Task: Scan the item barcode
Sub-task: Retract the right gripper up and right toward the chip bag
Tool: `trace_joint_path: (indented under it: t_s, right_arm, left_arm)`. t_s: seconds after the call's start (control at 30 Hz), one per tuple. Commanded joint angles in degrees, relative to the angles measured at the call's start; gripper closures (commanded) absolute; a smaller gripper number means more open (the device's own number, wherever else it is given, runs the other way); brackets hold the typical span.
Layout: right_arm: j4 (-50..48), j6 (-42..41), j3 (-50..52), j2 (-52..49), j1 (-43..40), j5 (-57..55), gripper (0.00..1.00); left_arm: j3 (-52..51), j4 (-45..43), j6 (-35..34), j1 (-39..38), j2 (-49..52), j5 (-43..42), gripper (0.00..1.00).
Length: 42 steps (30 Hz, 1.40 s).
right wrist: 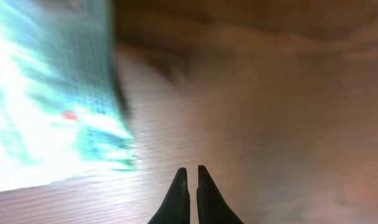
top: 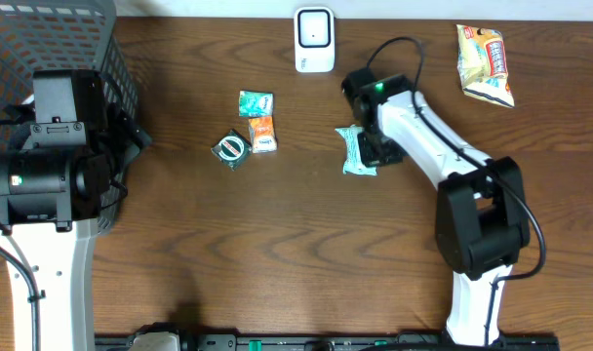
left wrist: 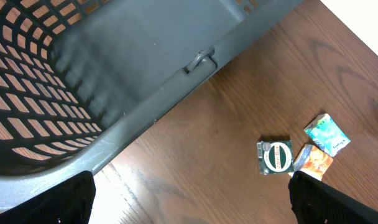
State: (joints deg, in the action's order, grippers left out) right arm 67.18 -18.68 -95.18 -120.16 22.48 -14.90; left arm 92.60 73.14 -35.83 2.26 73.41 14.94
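A teal packet (top: 355, 151) lies flat on the wooden table, just left of my right gripper (top: 376, 146). In the right wrist view it shows as a bright, blurred teal sheet (right wrist: 52, 93) at the upper left, while the right gripper (right wrist: 190, 169) stands shut beside it over bare wood, nothing between its fingers. The white barcode scanner (top: 314, 39) stands upright at the table's far edge. My left gripper (left wrist: 190, 183) hangs wide open and empty next to the basket, far from the packets.
A dark mesh basket (top: 53, 39) fills the far left corner, with its rim (left wrist: 152, 112) close to the left gripper. A small teal packet (top: 256, 102), an orange one (top: 263, 134) and a dark green one (top: 231, 148) lie mid-table. A yellow snack bag (top: 485, 63) lies far right.
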Motion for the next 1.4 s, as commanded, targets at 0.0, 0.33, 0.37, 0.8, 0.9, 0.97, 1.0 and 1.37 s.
trace_joint_path:
  t_s: [0.0, 0.33, 0.37, 0.8, 0.9, 0.97, 1.0, 1.37]
  right_arm:
    - [-2.8, 3.1, -2.6, 3.0, 0.1, 19.0, 0.99]
    - [-13.8, 7.3, 1.9, 2.8, 7.1, 20.2, 0.97]
    - [-14.7, 6.4, 3.1, 2.8, 7.7, 17.6, 0.97]
    - [-18.6, -4.7, 11.8, 2.9, 2.5, -3.8, 0.99]
    - [-16.5, -4.4, 8.5, 3.0, -0.1, -4.0, 0.98]
    - [-12.8, -4.4, 3.5, 3.0, -2.3, -4.0, 0.97]
    - [-11.3, -4.4, 1.5, 3.0, -2.9, -3.5, 0.97]
    - [-8.1, 3.7, -4.2, 2.9, -7.3, 8.0, 0.65]
  left_arm:
    - [0.3, 0.2, -0.3, 0.4, 0.0, 0.6, 0.02]
    - [0.3, 0.2, -0.3, 0.4, 0.0, 0.6, 0.02]
    - [0.3, 0.2, -0.3, 0.4, 0.0, 0.6, 0.02]
    - [0.3, 0.2, -0.3, 0.4, 0.0, 0.6, 0.02]
    - [0.3, 0.2, -0.3, 0.4, 0.0, 0.6, 0.02]
    - [0.3, 0.2, -0.3, 0.4, 0.0, 0.6, 0.03]
    - [0.3, 0.2, -0.3, 0.4, 0.0, 0.6, 0.02]
    - [0.3, 0.2, -0.3, 0.4, 0.0, 0.6, 0.02]
